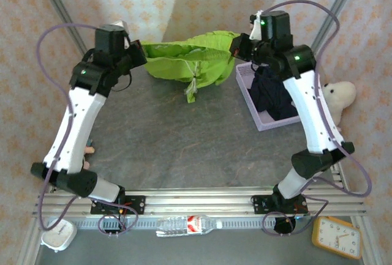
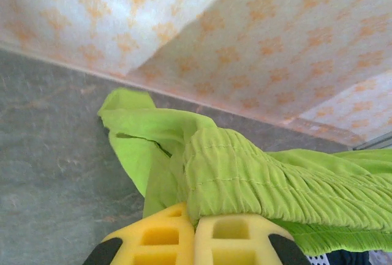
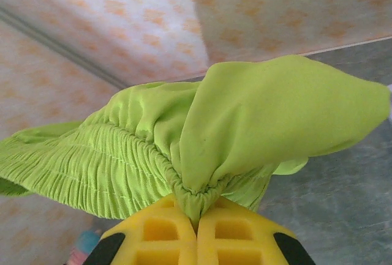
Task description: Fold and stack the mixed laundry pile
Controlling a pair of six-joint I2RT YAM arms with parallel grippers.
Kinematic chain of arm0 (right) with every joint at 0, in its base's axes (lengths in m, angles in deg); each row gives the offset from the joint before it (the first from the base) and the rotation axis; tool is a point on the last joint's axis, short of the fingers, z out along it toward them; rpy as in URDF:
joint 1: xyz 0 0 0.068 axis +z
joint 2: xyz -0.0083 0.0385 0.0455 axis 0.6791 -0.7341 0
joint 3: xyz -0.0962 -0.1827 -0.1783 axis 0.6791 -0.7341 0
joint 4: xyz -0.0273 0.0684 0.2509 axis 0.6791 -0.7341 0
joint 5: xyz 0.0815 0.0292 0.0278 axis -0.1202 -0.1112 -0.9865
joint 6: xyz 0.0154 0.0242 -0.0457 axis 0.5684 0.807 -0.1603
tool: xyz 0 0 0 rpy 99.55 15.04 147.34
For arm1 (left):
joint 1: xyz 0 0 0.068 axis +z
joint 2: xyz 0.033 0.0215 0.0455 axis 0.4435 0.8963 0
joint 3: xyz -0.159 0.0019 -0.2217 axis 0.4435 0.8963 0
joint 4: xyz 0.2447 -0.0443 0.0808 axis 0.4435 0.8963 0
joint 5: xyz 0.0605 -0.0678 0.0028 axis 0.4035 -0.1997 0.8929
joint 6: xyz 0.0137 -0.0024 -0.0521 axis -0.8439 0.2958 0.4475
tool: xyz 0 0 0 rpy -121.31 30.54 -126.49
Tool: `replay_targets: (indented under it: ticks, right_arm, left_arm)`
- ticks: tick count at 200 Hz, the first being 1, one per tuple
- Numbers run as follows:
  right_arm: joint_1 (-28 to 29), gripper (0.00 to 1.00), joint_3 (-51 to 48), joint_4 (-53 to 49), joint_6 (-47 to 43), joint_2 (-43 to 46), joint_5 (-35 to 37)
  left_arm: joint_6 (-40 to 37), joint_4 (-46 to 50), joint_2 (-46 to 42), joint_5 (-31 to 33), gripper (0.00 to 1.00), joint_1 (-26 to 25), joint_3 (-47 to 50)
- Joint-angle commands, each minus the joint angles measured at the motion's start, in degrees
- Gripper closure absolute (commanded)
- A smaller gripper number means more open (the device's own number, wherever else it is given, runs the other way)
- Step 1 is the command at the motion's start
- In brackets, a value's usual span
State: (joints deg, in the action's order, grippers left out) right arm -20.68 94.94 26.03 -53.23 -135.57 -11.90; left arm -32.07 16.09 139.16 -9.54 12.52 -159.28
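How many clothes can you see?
2. The lime-green garment hangs between the left gripper and right gripper; the navy garment sits in the lavender basket, maybe hiding more.

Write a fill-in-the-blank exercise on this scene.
The left gripper and right gripper each pinch the garment coloured ___.
The navy garment lies in the ___.
The bear is coloured ___.
Missing words: green; basket; white.
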Motion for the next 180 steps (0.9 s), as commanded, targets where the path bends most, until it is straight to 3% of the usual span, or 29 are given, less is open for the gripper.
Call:
replay_targets:
  ticks: [1, 40, 79, 109, 146, 180]
  right_arm:
    - [-0.5, 1.00, 0.3, -3.5, 2.3, 4.7, -7.3]
    - [-0.5, 1.00, -1.6, -0.9, 8.7, 13.4, -10.8]
    - [-0.4, 1.00, -4.0, 4.7, 18.6, 19.8, -15.4]
    - [-0.4, 1.00, -6.5, 7.3, 19.6, 21.0, -12.0]
    - [-0.6, 1.00, -9.7, 11.6, 18.0, 13.2, -4.5]
    - [-2.8, 1.00, -12.6, 18.1, 17.1, 0.5, 3.5]
  left_arm:
    - [-5.5, 5.0, -5.0, 3.3, 1.00, 0.3, -1.7]
    - [-6.5, 4.4, -12.1, -1.5, 1.00, 0.1, -6.0]
    - [-0.8, 2.7, -14.8, -6.1, 1.00, 0.1, -8.9]
    - [1.2, 1.8, -14.3, -1.5, 1.00, 0.2, -8.4]
    - [-1.3, 1.5, -6.3, 8.1, 1.00, 1.1, -7.6]
    - [0.0, 1.4, 8.0, 11.1, 1.00, 5.1, -7.1]
